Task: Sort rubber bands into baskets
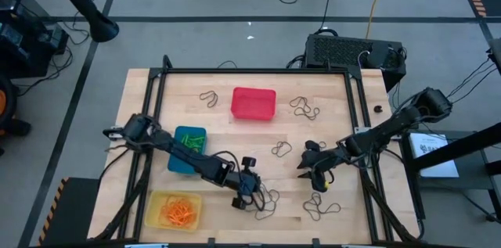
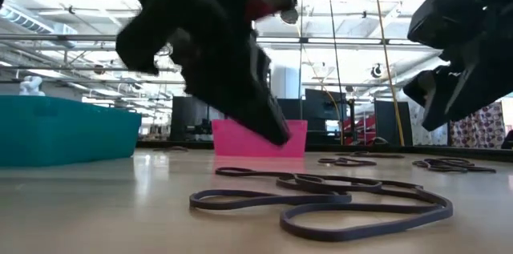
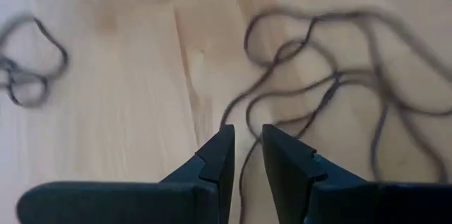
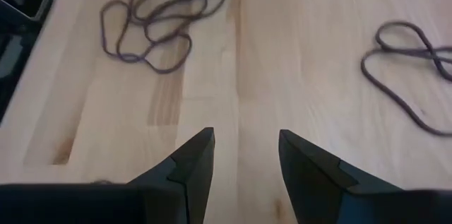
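Dark rubber bands [image 1: 264, 198] tangled on wooden counter [image 1: 227, 138] | left end effector [image 3: 246, 155] fingers narrowly apart astride one strand, apparently to pinch it | right end effector [image 4: 245, 155] apart, empty, near-right | red basket [image 1: 253, 103] far.

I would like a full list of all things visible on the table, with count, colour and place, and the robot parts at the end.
red basket: one, red, far middle of table, looks empty.
blue basket: one, blue, left side, green bands inside.
yellow basket: one, yellow, near left corner, orange bands inside.
dark rubber bands: several loose clusters, brown-black, spread over the table.
table: one, light wood.
left gripper: open narrowly, low over a dark band cluster.
right gripper: open, above bare wood.
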